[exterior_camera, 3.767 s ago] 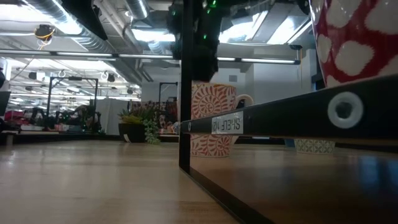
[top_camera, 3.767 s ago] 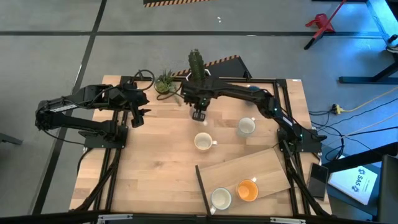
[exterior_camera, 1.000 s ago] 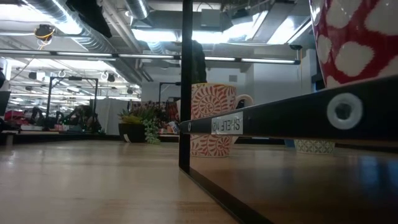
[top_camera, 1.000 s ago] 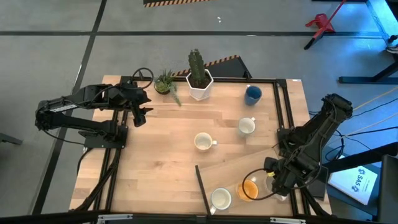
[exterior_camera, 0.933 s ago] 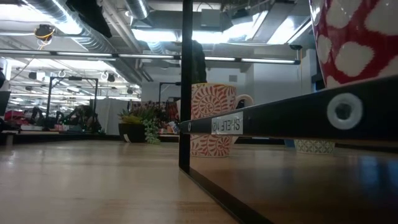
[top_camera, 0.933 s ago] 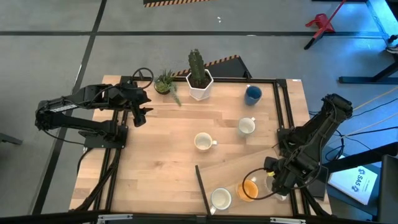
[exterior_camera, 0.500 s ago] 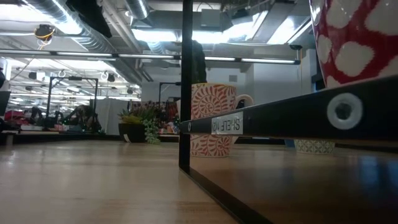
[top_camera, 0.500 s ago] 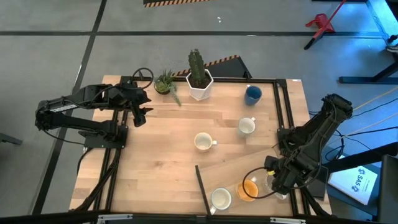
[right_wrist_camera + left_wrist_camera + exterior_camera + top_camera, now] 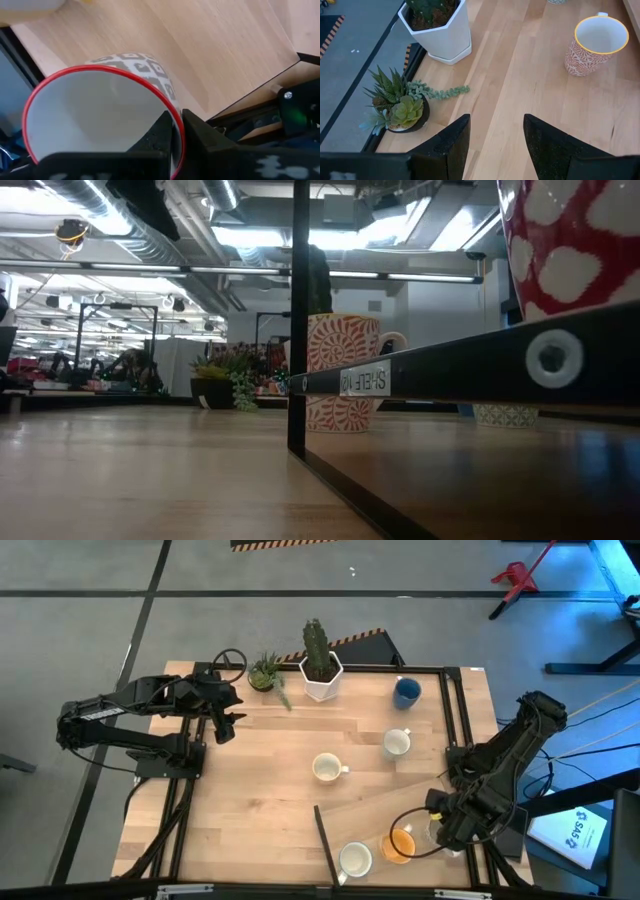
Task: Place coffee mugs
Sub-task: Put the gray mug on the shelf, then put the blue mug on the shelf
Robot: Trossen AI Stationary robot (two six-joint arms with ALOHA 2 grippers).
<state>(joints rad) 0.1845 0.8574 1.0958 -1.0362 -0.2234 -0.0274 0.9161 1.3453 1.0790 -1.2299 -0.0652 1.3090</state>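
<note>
My right gripper [image 9: 440, 830] hangs over the right end of the slanted wooden shelf board [image 9: 400, 802], shut on a red-rimmed, grey-patterned coffee mug [image 9: 95, 110]. On the board beside it stand an orange mug [image 9: 398, 845] and a white mug [image 9: 355, 860]. On the table top stand a cream mug [image 9: 326, 768], a white mug [image 9: 396, 743] and a dark blue mug [image 9: 406, 692]. My left gripper [image 9: 224, 728] waits open at the far left, touching nothing. My right gripper has the mug's rim [image 9: 172, 111] pinched between its two fingers, one finger [image 9: 161, 134] inside the cup and one [image 9: 196, 136] outside. The fingers come from above, pointing down. The mug's mouth faces up; its base is hidden, so I cannot tell whether it stands on the board.
A white hexagonal cactus pot [image 9: 320, 675] and a small succulent [image 9: 266, 673] stand at the far edge. A black frame [image 9: 455, 730] runs around the table. In the low view the shelf's black edge bar [image 9: 450, 370] crosses in front of a patterned mug [image 9: 343, 370].
</note>
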